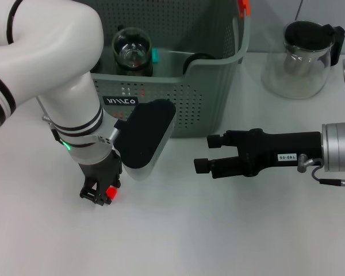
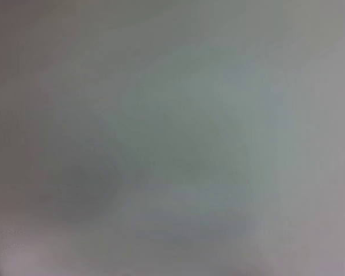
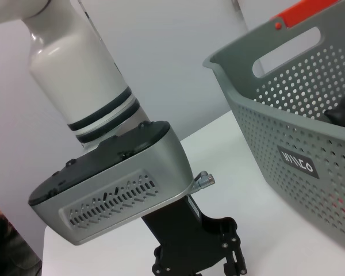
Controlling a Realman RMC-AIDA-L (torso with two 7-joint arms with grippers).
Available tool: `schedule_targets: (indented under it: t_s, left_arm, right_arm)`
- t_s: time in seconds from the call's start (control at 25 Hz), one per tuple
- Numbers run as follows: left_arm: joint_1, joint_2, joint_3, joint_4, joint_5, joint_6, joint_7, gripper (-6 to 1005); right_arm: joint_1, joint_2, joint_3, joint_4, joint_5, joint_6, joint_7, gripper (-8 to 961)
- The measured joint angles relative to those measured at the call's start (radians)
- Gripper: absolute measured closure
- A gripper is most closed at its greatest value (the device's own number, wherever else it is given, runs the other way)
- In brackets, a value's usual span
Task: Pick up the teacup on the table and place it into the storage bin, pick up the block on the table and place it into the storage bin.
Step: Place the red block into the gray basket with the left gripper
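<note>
Red block [image 1: 111, 192] at far left, low on white counter [image 1: 178, 241], pinched between closed fingers of left gripper [image 1: 99, 195]. Step, by my judgement: lift straight up, clear rim, carry over grey storage bin [image 1: 213, 86] just behind, release low. Teacup [image 1: 132, 53] already inside bin. Right gripper [image 1: 202, 154] hovers mid-counter, fingers parted, empty. Glass teapot [image 1: 302, 57] far right.
</note>
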Motion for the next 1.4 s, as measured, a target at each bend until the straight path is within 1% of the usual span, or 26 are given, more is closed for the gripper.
schedule_targets:
  t_s: [0.92,1.08,1.12,1.28,1.4]
  left_arm:
    - [-0.015,0.000,-0.006,-0.025,0.000,-0.013,0.000,789]
    - [-0.017,0.000,-0.028,-0.002,-0.008,0.016,0.000,805]
    - [-0.017,0.000,-0.052,0.016,-0.012,0.034,0.000,808]
    - [-0.018,-0.001,-0.237,0.123,-0.092,0.184,0.018,814]
    - [-0.015,0.001,-0.464,0.198,-0.181,0.278,0.010,814]
  right_arm:
    - [0.001,-0.001,0.000,0.000,0.000,0.014,-0.001,18]
    - [0.001,-0.002,0.000,0.000,-0.001,0.014,-0.001,18]
    - [0.001,-0.002,0.000,0.000,-0.001,0.014,-0.001,18]
    - [0.001,-0.004,0.000,-0.002,-0.002,0.014,0.000,18]
    - [-0.004,-0.009,0.004,-0.009,-0.003,0.014,0.007,18]
